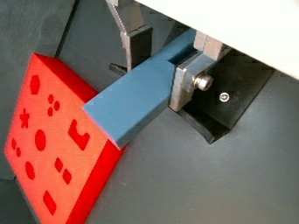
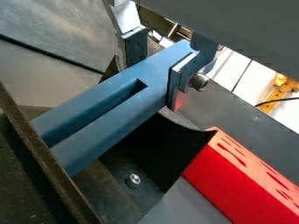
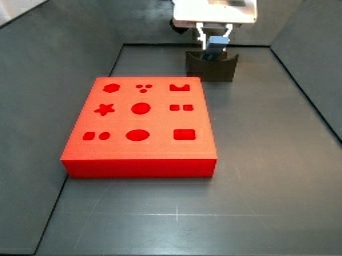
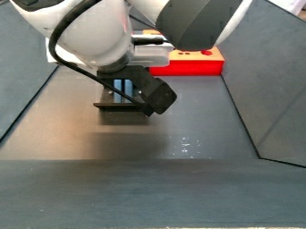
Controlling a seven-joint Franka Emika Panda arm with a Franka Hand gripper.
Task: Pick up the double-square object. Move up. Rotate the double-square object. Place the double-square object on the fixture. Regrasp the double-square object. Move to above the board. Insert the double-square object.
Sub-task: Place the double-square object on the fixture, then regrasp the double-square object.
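Note:
The double-square object (image 1: 117,105) is a blue-grey bar with a slot along one face (image 2: 93,114). It runs lengthwise between the two silver fingers, and my gripper (image 1: 160,86) is shut on it. In both side views the gripper (image 3: 214,42) hangs directly over the dark fixture (image 3: 211,68). The bar's lower end (image 4: 124,89) reaches down to the fixture (image 4: 120,107). The fixture's dark plate shows beyond the fingertips in both wrist views (image 1: 228,109) (image 2: 152,175). The red board (image 3: 140,165), with several shaped holes, lies apart from the gripper.
Dark raised walls (image 3: 301,90) border the grey floor on both sides. The arm's white links (image 4: 107,27) fill the space above the fixture and hide part of the red board (image 4: 198,63). The board's corner (image 1: 103,122) lies close beside the fixture.

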